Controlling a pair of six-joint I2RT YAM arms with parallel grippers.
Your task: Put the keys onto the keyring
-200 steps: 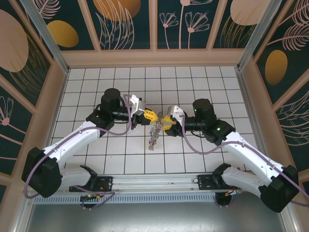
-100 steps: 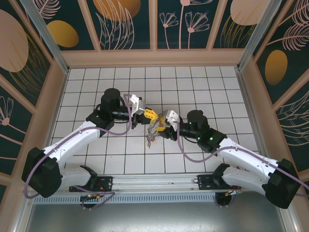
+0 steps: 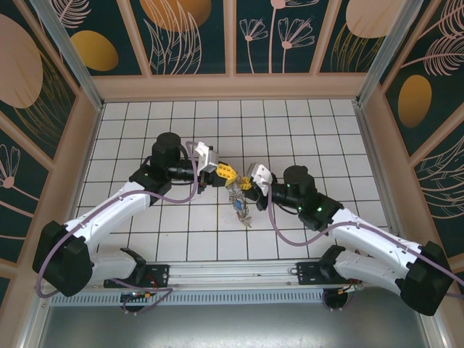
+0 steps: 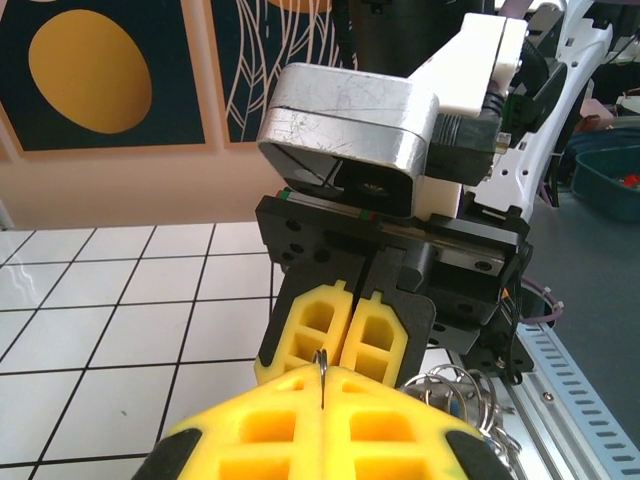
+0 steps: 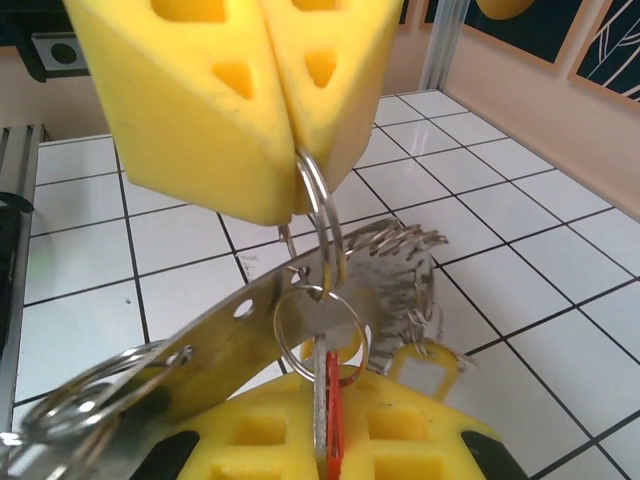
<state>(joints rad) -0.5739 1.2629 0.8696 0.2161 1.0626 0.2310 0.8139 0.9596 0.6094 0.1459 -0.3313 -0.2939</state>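
In the top view, the left gripper (image 3: 229, 174) and right gripper (image 3: 246, 182) are facing tip to tip, with the keys (image 3: 240, 204) hanging just under them. In the left wrist view, the left fingers are pinching the ring (image 4: 322, 372). In the right wrist view, the right fingers are clamping a red key (image 5: 330, 405) hanging under the ring, so I judge that several keys are already on and this one is unfinished.

The keys (image 3: 240, 205) look too small to count; loose rings (image 5: 70, 415) blur, cut off at the edge.
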